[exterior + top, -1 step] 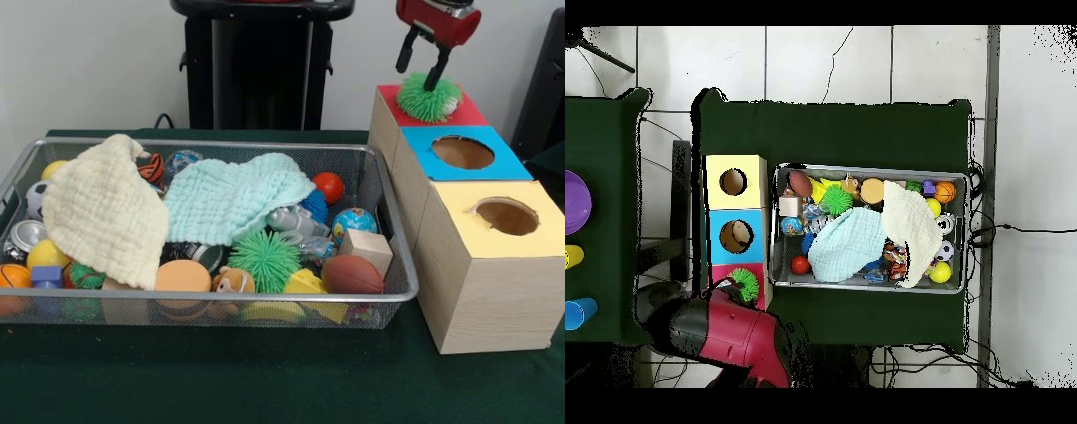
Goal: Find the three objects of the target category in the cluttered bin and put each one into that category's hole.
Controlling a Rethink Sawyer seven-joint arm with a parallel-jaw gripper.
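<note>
Spiky green ball [427,97] is sitting on the red-topped box [465,111], covering its hole, at about 1 o'clock in the front view. Going left to right: the wire mesh bin [35,150] is taking up the left and middle of the dark green table [265,380]. A cream cloth [101,212] is draping over the bin's left end, with a yellow ball [44,254] and a blue block [46,276] showing at its 8 o'clock side. A pale mint cloth [234,199] is lying beside it toward the middle. At that cloth's 5 o'clock a second spiky green ball [264,259] is resting among the clutter, with an orange disc [183,276] just to its left. Further right a red ball [327,186], a globe-printed ball [354,224], a wooden block [365,248] and a brown football [351,275] are lying near the bin's right end. Right of the bin three wooden boxes are standing in a row: the yellow-topped box [477,231] nearest, the blue-topped box [424,157] in the middle, the red-topped one farthest. The gripper [422,67] is hanging over the red top with its black fingers [406,49] apart, the right one touching the first ball's spikes, not clamping it. In the overhead view the spiky green ball [744,284] is lying at the red box's edge beside the red arm [730,335].
</note>
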